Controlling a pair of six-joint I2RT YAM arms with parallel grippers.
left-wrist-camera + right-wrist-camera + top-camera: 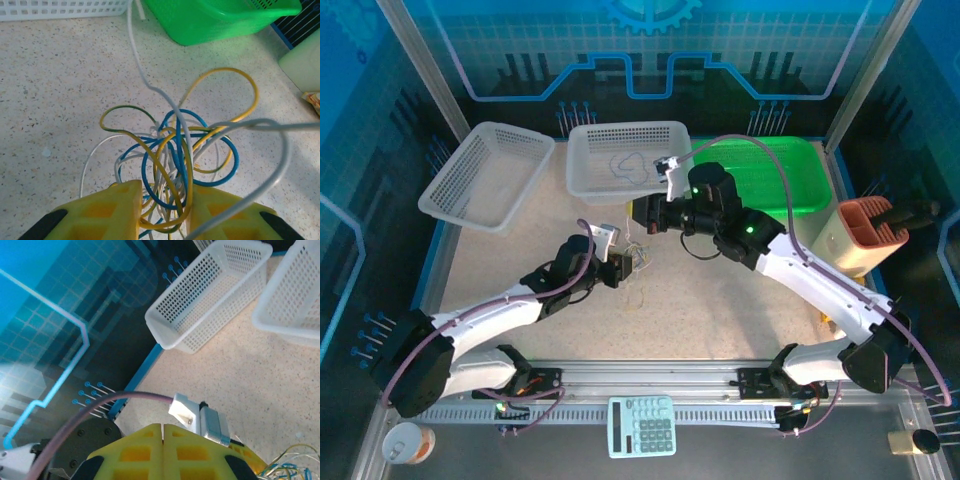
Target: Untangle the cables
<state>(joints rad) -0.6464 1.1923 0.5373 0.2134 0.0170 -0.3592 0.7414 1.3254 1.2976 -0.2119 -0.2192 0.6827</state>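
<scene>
Your left jaws stand narrowly apart around the cables (176, 150); whether they pinch, you cannot tell. The tangle loops out ahead of them over the desk (60, 75). Your right jaws are pressed together.

Thin blue, yellow and white cables (178, 147) are seen tangled in overlapping loops at the lower centre of the left wrist view, one white strand drawn toward the top edge
</scene>
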